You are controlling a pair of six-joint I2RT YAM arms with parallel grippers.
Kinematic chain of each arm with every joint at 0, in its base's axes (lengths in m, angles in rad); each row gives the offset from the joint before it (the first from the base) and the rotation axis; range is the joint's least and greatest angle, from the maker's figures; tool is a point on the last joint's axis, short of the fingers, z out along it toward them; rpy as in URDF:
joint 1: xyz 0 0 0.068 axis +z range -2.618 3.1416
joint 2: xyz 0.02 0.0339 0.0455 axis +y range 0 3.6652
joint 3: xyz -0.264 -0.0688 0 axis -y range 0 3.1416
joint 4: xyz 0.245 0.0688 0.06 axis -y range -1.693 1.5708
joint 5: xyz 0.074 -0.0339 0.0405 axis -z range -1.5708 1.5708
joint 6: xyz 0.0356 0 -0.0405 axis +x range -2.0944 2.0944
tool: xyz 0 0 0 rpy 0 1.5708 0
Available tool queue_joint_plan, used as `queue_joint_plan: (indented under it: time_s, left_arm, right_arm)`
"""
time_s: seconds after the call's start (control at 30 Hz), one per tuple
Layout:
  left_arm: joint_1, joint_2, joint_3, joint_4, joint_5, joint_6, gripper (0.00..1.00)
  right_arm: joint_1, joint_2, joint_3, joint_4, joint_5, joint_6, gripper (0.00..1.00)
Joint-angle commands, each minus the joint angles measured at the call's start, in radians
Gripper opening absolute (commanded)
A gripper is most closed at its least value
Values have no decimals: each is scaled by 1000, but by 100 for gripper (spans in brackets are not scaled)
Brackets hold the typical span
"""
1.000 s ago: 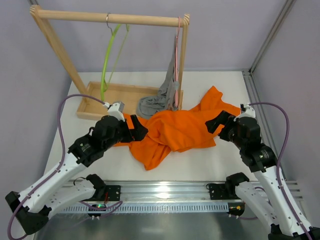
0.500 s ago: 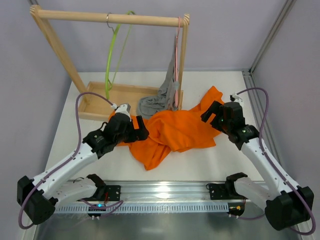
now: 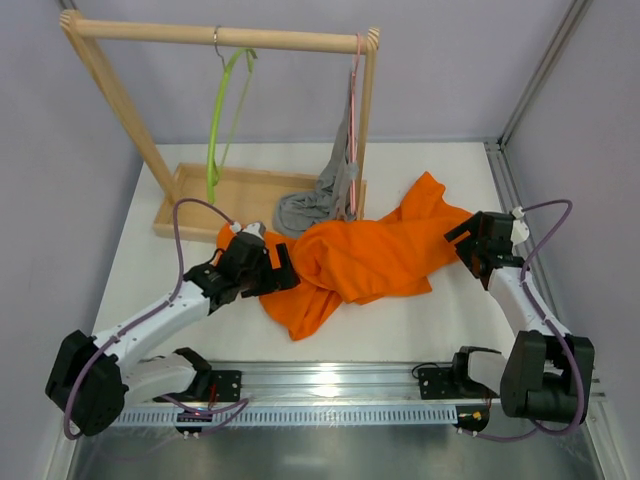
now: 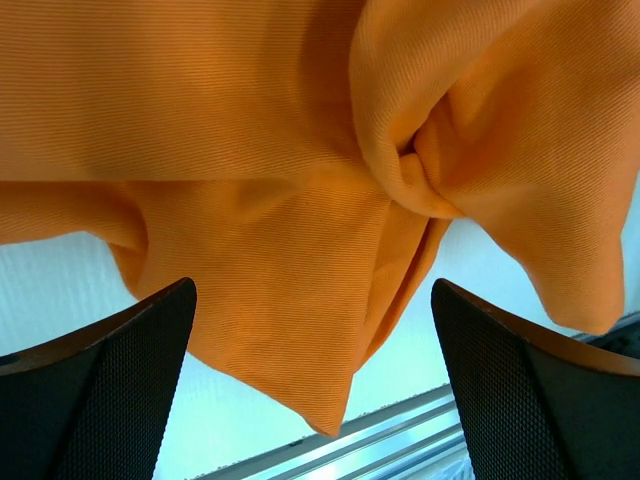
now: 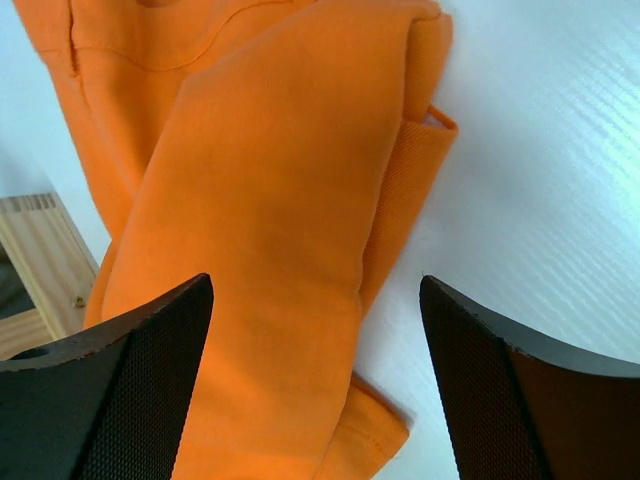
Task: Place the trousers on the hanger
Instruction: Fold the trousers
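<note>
While both arms reach forward from the near edge of the white table [image 3: 450, 320], the trousers [image 3: 360, 262] lie crumpled in a heap between them. The heap's long axis runs left to right, tilting slightly away at the right end. The left gripper [image 3: 282, 268] sits at the heap's left end with its jaws spread wide, facing a bunched fold of cloth. The right gripper [image 3: 463, 240] sits at the right end, jaws also wide, straddling a folded hem edge. Neither holds anything, and whether the fingers touch the cloth cannot be told. Farther back, well apart from the cloth, the hanger [image 3: 214, 135] hangs bare from a wooden rail [image 3: 290, 40]. It is behind and left of the heap, so nearer the left arm.
</note>
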Motion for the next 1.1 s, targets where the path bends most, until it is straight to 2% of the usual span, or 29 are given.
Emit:
queue_joint_plan:
  time_s: [0.0, 0.13, 0.3, 0.43, 0.53, 0.6, 0.63, 0.77, 0.97, 1.03, 1.07]
  left_arm:
    - [3, 33, 12, 134, 79, -3, 99]
    - [3, 105, 32, 200, 106, 5, 98]
    - [5, 194, 78, 194, 106, 25, 95]
    - [5, 223, 78, 239, 112, 13, 95]
    - [5, 235, 85, 276, 120, 10, 94]
    - [5, 255, 90, 287, 111, 7, 94]
    - [6, 263, 95, 293, 111, 5, 94]
    - [5, 309, 101, 338, 140, -9, 92]
    - [5, 378, 131, 362, 157, -13, 85]
    - [5, 392, 144, 371, 169, -15, 70]
    - [5, 401, 148, 370, 175, -16, 58]
  right_arm:
    - [-48, 33, -28, 170, 5, -1, 85]
    - [-94, 86, -59, 320, -13, 9, 81]
    - [-128, 178, -42, 394, -67, 12, 76]
    - [-131, 237, -22, 420, -78, -7, 66]
    - [-131, 234, -7, 405, -79, -14, 49]
    - [-131, 226, 15, 386, -70, -33, 15]
    - [-129, 221, 21, 350, -55, -37, 4]
    - [-129, 134, 29, 261, 5, -61, 4]
    - [-131, -116, 27, 73, 109, -67, 4]
    - [-131, -200, 40, 23, 123, -63, 4]
    - [-131, -223, 52, 9, 136, -61, 4]
